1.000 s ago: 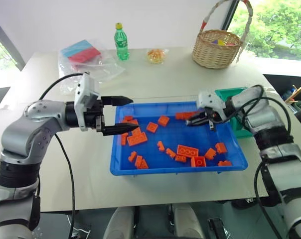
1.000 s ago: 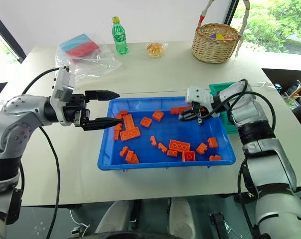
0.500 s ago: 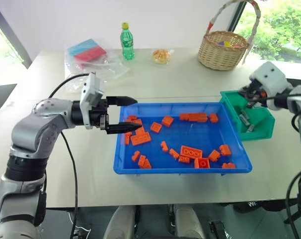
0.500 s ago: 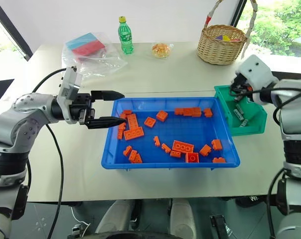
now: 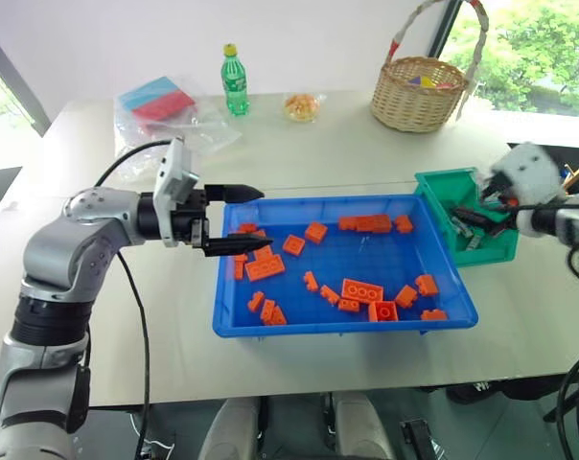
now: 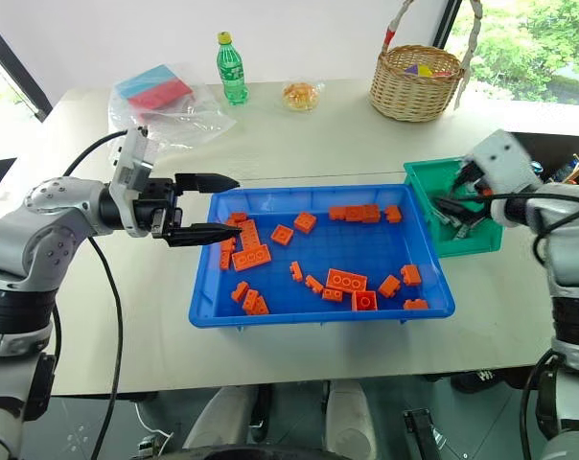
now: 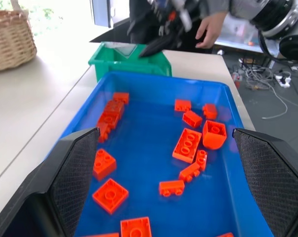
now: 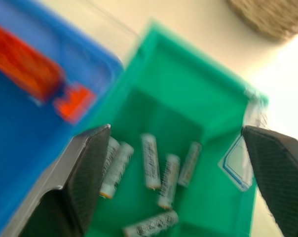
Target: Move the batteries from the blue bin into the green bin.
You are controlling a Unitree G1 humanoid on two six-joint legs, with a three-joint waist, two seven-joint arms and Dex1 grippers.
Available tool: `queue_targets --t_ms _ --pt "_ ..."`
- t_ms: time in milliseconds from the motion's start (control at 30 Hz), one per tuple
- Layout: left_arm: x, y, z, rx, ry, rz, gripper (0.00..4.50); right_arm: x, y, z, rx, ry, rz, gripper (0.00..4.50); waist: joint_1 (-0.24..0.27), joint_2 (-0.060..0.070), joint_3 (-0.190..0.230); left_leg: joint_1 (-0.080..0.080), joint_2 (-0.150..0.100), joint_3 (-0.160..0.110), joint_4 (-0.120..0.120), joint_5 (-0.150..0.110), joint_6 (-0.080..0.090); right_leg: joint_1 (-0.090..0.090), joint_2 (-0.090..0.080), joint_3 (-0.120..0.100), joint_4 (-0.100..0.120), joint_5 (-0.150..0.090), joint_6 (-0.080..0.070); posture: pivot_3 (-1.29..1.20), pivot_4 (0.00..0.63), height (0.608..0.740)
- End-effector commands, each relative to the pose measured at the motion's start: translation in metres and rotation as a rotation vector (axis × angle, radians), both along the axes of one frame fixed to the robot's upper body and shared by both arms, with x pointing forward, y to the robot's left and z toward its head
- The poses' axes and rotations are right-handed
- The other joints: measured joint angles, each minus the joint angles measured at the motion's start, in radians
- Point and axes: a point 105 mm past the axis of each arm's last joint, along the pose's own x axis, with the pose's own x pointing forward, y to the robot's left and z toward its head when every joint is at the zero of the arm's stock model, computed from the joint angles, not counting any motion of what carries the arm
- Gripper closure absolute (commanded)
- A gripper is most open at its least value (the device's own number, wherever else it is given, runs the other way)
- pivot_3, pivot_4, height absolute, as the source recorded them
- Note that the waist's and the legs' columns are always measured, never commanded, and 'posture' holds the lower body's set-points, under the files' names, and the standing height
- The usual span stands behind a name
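The batteries [image 8: 151, 160] are seen lying in the green bin [image 5: 441, 189] beneath the wide-open, empty right gripper [image 8: 173, 143]; none is visible in the blue bin [image 5: 270, 326] (only bricks [image 5: 360, 289]), so a last check seems called for, the open left gripper [image 5: 234, 219] holding nothing

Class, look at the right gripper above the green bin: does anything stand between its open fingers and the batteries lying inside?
Nothing visible does. The right gripper hangs open over the green bin, and the batteries lie uncovered on its floor.

Bright daylight from the windows (overexposed), right wrist view blurred
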Motion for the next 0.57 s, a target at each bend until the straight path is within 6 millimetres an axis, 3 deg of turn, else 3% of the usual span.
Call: queue_targets --t_ms 33,233,333,567 --pt "0.0 0.013 0.008 0.003 -0.03 0.034 0.0 -0.041 -0.001 0.025 0.052 -0.023 0.117 0.01 0.008 0.0 0.0 0.0 0.0 0.0 0.0 0.0 0.0 0.0 0.0 -0.001 0.0 0.0 0.0 0.0 0.15 0.693" --pt "0.001 0.035 0.014 -0.007 0.002 0.094 0.0 -0.109 -0.014 0.004 0.073 0.181 0.22 0.01 0.025 0.0 0.0 0.0 0.0 0.0 0.001 -0.001 0.002 0.002 -0.001 -0.001 -0.002 0.0 0.0 0.0 0.15 0.693" --pt "0.0 0.045 0.015 -0.014 0.02 0.116 0.0 -0.132 -0.017 -0.008 0.078 0.249 0.245 0.01 0.021 0.0 0.0 0.0 0.0 0.0 0.002 -0.001 0.002 0.003 -0.001 -0.001 -0.002 -0.001 -0.001 0.0 0.15 0.693" --pt "-0.004 0.052 0.011 -0.011 0.041 0.125 0.0 -0.141 -0.017 -0.015 0.116 0.271 0.248 0.01 0.021 0.0 0.0 0.002 0.002 0.001 0.002 -0.002 0.002 0.003 -0.001 0.0 -0.002 -0.002 -0.004 0.0 0.15 0.693"
